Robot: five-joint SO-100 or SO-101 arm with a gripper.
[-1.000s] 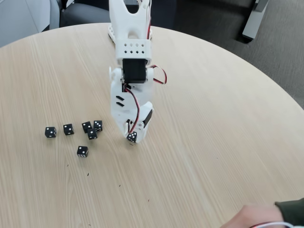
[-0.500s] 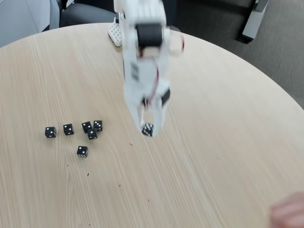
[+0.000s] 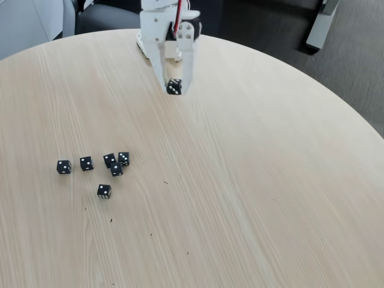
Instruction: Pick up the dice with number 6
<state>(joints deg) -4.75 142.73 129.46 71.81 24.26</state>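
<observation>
- The dice with number 6 sits right between the two fingertips of the gripper, at the very bottom end of it. It is not off to any side of the gripper; it is inside it.
- The dice looks like it is up in the air above the table, near the far edge, close to where the arm begins.
- The dice is a small black cube with white dots. It is tilted, and the dots are too small to count from here.
- The gripper is white and points down. Its fingers are closed snug on the two sides of the dice, with only the dice keeping them apart.
- I think the pick-up is done. Any next move just needs the squeeze to stay tight, or the little cube could slip out.
- Six other black dice lie on the table far off, down and to the left in the fixed view. Three of them are bunched together.
</observation>
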